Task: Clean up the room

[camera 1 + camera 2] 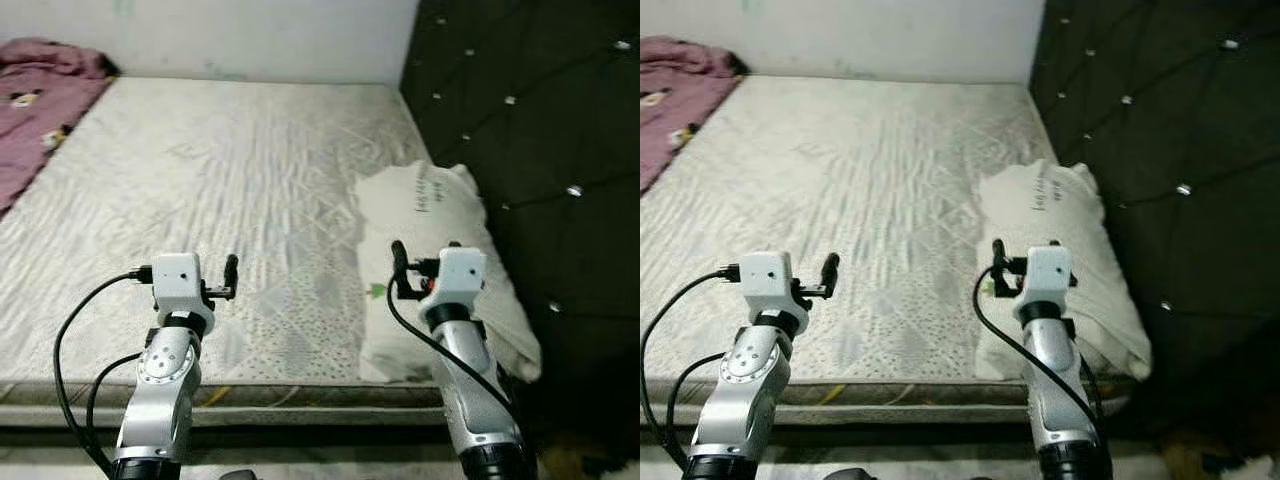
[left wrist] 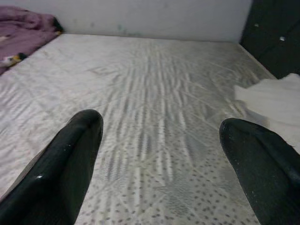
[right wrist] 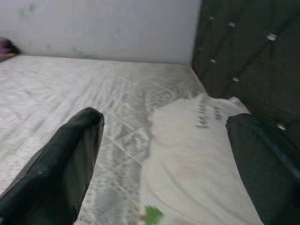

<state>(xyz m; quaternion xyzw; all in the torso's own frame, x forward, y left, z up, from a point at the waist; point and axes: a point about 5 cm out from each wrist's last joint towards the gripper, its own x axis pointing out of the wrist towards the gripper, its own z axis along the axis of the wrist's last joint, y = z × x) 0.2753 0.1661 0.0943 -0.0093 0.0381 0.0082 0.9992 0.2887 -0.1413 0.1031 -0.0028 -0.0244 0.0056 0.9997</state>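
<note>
A bare mattress (image 1: 230,190) takes up most of the head views, running from the lower edge of the frame to a pale wall (image 1: 250,35) at the top. A white pillow (image 1: 430,250) lies at centre right, against a dark tufted headboard (image 1: 540,150) that covers the right side. A purple blanket (image 1: 40,110) is bunched in the upper left corner, well apart from the pillow. The left gripper (image 2: 159,154) is raised over the near edge of the mattress at lower left, its two black fingers spread wide and empty. The right gripper (image 3: 164,159) hovers at lower right high above the near end of the pillow, its fingers likewise spread with nothing between them. The pillow looks like the nearest thing to tidy. The risk from here is a shallow pinch: soft fabric could slip out as the arm lifts, or the fingers could catch the mattress cover underneath. The headboard is close to the right arm, so a wide swing might strike it.
</note>
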